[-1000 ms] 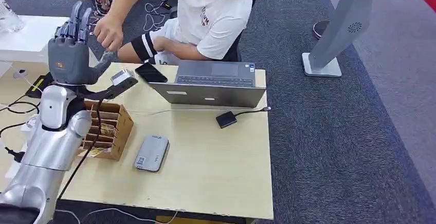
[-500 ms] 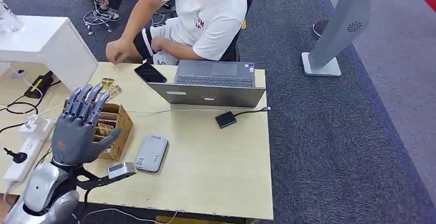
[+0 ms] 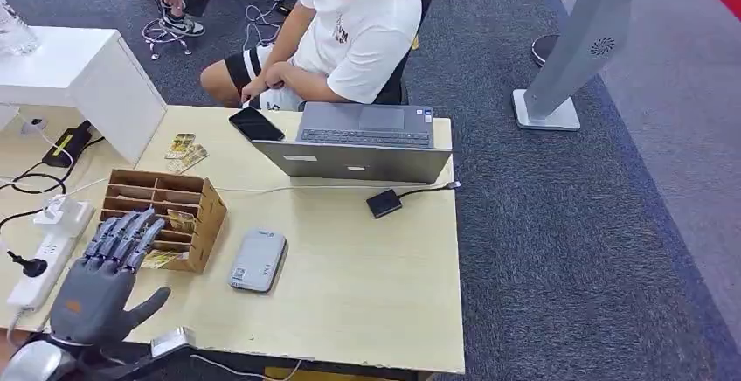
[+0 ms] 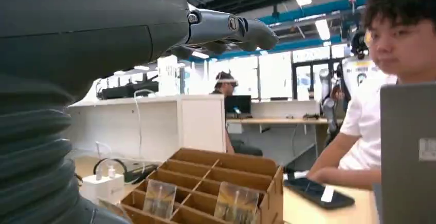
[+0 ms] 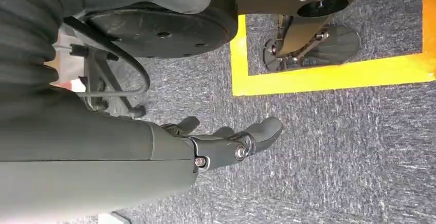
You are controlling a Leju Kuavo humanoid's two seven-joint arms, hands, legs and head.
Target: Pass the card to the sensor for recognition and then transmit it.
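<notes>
My left hand (image 3: 96, 289) hovers open at the table's near left edge, fingers spread, holding nothing. Just beyond it stands a cardboard card box (image 3: 188, 193) with cards (image 3: 181, 220) in its slots. A flat grey sensor (image 3: 259, 259) lies on the table to the right of the box. Two loose cards (image 3: 186, 151) lie on the far side near a black phone (image 3: 255, 124). In the left wrist view my left hand (image 4: 221, 29) stretches above the box (image 4: 205, 183) and its cards (image 4: 235, 203). My right hand (image 5: 226, 142) hangs over carpet, empty, fingers loosely extended.
A person (image 3: 358, 31) sits across the table (image 3: 367, 276) behind a grey laptop (image 3: 358, 141). A small black device (image 3: 384, 202) on a cable lies mid-table. A white box (image 3: 79, 75) and a power strip (image 3: 39, 259) are at the left. A grey stand (image 3: 577, 49) is on the carpet.
My left hand has come down from up near the person's hand to the table's near edge. The person's arm has drawn back from the table.
</notes>
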